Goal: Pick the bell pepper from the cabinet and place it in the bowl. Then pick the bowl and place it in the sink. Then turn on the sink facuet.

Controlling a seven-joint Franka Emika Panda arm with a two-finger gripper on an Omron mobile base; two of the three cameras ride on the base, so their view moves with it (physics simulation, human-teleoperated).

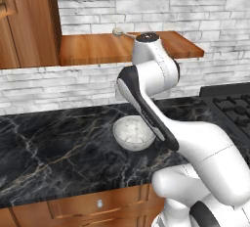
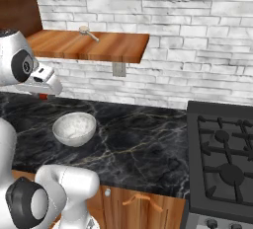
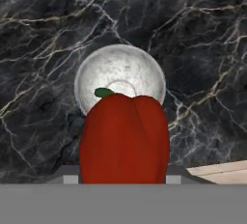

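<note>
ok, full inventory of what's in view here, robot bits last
bell pepper: 1, dark red, green stem, held above the bowl
bowl: 1, white-grey speckled, on the counter, nothing in it
spoon: 1, pale beige, on the shelf
shelf: 1, brown wood, on the brick wall
cabinet door: 1, brown wood, left of the shelf
counter: 1, black marble
drawers: brown wood, below the counter
stove: 1, black, right of the counter
arm: 1, white with dark joints
gripper: 1, over the bowl, fingers showing on either side of the pepper

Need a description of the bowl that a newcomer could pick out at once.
Start at the black marble counter below the white brick wall and wooden shelf. The bowl sits on it left of the stove: round, white-grey speckled, the only dish on the counter.
</note>
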